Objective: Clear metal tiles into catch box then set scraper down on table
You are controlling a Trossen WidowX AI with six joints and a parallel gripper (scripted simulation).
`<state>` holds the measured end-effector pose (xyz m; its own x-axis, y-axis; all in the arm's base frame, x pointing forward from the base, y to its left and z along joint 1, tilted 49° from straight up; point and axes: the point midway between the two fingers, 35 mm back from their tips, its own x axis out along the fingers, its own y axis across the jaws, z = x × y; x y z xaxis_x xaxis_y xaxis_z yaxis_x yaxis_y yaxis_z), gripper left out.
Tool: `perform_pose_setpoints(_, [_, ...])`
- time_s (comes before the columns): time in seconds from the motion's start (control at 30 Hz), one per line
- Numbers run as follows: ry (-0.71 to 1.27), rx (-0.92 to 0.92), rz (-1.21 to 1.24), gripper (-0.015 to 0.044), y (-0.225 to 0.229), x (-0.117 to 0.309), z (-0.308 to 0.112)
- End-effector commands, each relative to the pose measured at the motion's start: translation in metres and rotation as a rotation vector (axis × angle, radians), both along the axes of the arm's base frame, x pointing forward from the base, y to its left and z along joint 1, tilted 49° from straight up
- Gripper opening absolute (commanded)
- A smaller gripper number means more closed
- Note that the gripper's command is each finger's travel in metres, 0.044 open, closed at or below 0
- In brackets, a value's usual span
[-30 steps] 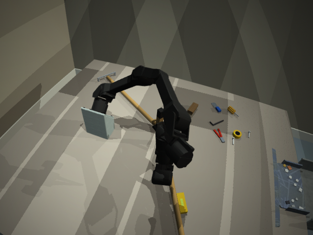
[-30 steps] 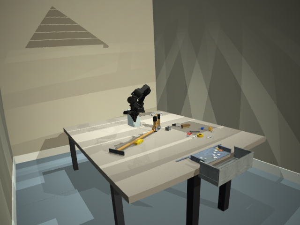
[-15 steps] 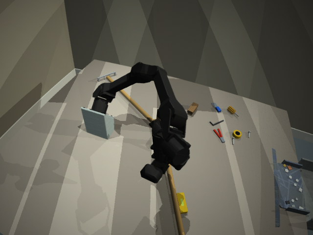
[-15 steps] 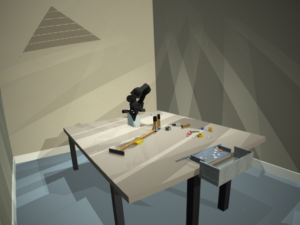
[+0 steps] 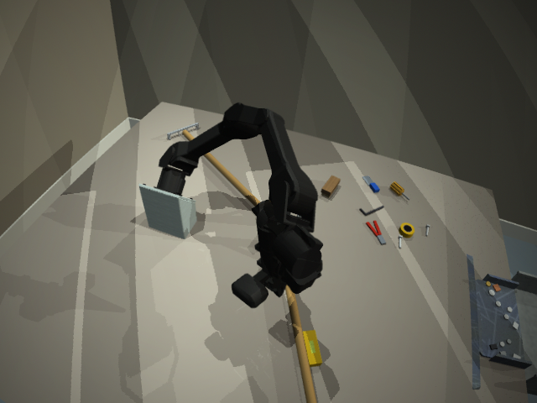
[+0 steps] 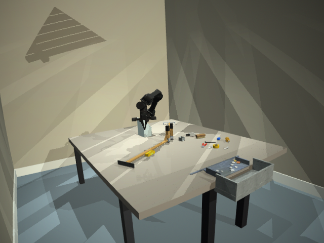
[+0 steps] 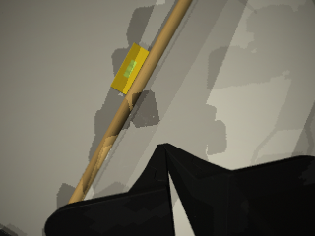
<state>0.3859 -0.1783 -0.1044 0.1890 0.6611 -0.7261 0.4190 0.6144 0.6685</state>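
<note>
My gripper (image 6: 144,128) (image 7: 162,148) is shut and empty above the table, near the scraper's handle; the arm hides its fingertips in the top view. The long scraper (image 5: 307,377) (image 6: 138,157) (image 7: 164,44) lies on the table, with a wooden handle and a wide dark blade (image 6: 126,163). Two black-topped upright grips (image 6: 167,128) (image 6: 171,127) stand close together at the inner ends of the long handles. The steel bench plate (image 5: 485,322) (image 6: 222,166) carries several small tiles, mostly whitish, some orange or dark. The grey catch box (image 5: 529,299) (image 6: 227,187) adjoins its far side; no tiles show inside.
A yellow level (image 5: 312,348) (image 6: 150,153) (image 7: 130,69) lies beside the scraper's handle. A rake (image 5: 225,171) lies further back. A wooden block (image 5: 331,185), red pliers (image 5: 375,232), yellow tape (image 5: 406,229) and other small tools lie between arm and plate. A blue-grey strip (image 5: 474,329) borders the plate.
</note>
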Motion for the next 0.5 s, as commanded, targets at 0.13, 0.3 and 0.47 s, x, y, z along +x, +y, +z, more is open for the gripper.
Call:
perform_pose_setpoints(0.13, [0.007, -0.004, -0.012, 0.0000, 0.008, 0.003, -0.008])
perform_pose_setpoints(0.3, [0.009, -0.005, -0.013, 0.0000, 0.017, 0.005, -0.018])
perform_pose_setpoints(0.47, [0.010, -0.005, -0.015, 0.0000, 0.026, 0.007, -0.028])
